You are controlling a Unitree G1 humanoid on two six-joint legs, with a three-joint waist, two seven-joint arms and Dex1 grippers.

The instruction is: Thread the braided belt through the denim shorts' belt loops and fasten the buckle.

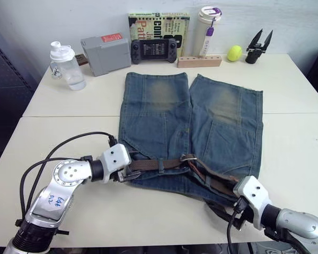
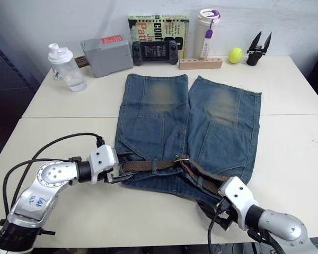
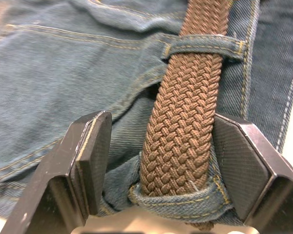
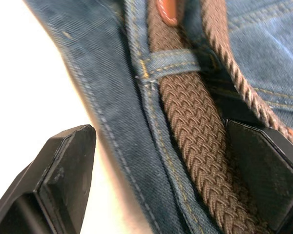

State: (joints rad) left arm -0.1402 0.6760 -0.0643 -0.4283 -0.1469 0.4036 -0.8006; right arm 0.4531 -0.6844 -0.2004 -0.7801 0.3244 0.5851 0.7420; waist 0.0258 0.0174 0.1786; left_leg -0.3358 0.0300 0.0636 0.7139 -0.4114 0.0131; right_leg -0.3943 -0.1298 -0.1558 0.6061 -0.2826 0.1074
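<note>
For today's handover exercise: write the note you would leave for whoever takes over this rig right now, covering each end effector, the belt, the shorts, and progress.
Left end effector: part open, straddling the belt at the left end of the waistband.
Right end effector: open, at the waistband's right end, belt between its fingers.
Shorts lie flat on the table, waistband toward the robot.
Done: belt runs under several loops.
Left: buckle sits mid-waistband and looks unfastened; confirm the remaining loops, then fasten.

Left claw (image 3: pixel 156 165) fingers part open; right claw (image 4: pixel 171 170) fingers spread wide; both arms low, reaching inward.
</note>
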